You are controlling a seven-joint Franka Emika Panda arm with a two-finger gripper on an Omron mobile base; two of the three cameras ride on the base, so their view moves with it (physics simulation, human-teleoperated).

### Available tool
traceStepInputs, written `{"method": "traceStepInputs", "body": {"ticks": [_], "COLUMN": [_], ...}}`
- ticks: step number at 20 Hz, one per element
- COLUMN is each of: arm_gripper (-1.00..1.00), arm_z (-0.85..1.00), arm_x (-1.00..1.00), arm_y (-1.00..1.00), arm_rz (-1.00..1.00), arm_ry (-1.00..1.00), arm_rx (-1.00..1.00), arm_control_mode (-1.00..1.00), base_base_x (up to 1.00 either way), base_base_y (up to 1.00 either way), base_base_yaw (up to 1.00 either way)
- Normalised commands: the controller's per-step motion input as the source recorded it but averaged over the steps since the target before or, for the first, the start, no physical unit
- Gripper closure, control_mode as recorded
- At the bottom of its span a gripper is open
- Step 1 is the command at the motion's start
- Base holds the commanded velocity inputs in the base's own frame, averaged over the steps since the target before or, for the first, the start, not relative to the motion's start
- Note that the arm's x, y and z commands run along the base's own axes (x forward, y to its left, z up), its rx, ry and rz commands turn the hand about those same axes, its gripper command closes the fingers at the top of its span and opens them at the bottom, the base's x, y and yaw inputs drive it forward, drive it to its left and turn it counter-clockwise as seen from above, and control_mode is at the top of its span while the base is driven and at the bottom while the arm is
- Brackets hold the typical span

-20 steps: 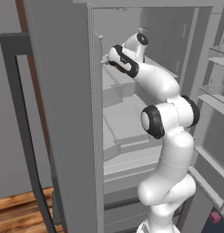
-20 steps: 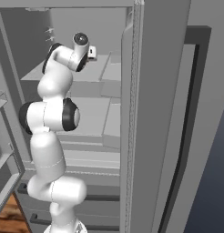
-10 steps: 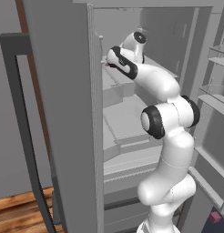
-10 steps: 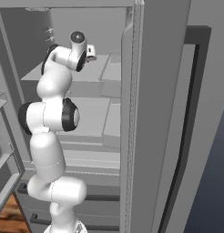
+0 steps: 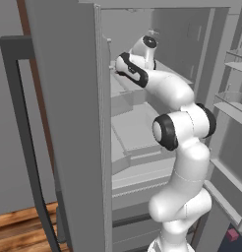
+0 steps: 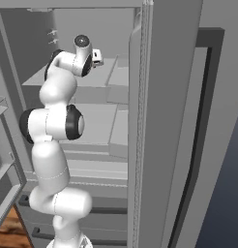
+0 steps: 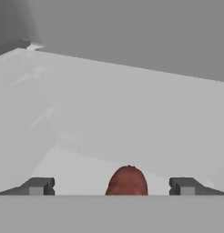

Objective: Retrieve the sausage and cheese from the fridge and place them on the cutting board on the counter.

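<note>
Hand view: sausage (image 7: 127, 181) on fridge (image 5: 69, 123) shelf between spread fingers (image 7: 37, 185).

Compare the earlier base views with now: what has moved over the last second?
The arm's wrist has swung a little further along the upper shelf of the open fridge. In the hand view the gripper has its jaws open on either side of the sausage, not closed on it. Nothing was grasped or released. The base, fridge doors and shelves are unchanged.

Red-brown sausage (image 7: 127, 181) on fridge shelf (image 7: 132, 118)
</note>
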Motion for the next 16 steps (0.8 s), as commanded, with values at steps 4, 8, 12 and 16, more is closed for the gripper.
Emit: {"method": "traceStepInputs", "body": {"ticks": [4,8,12,16], "arm_gripper": [-1.0,1.0,1.0,1.0], "arm_z": [-0.36,-0.5,-0.62,-0.59], "arm_x": [0.01,-0.04,-0.24,-0.39], "arm_y": [-0.06,-0.05,-0.26,-0.36], "arm_rz": [0.0,0.0,-0.01,-0.02], "arm_ry": [0.04,0.05,0.03,0.0], "arm_rx": [0.0,0.0,0.0,0.0], "arm_control_mode": [-1.0,-1.0,-1.0,-1.0], "base_base_x": [0.0,0.0,0.0,0.0], "base_base_y": [0.0,0.0,0.0,0.0], "base_base_yaw": [0.0,0.0,0.0,0.0]}}
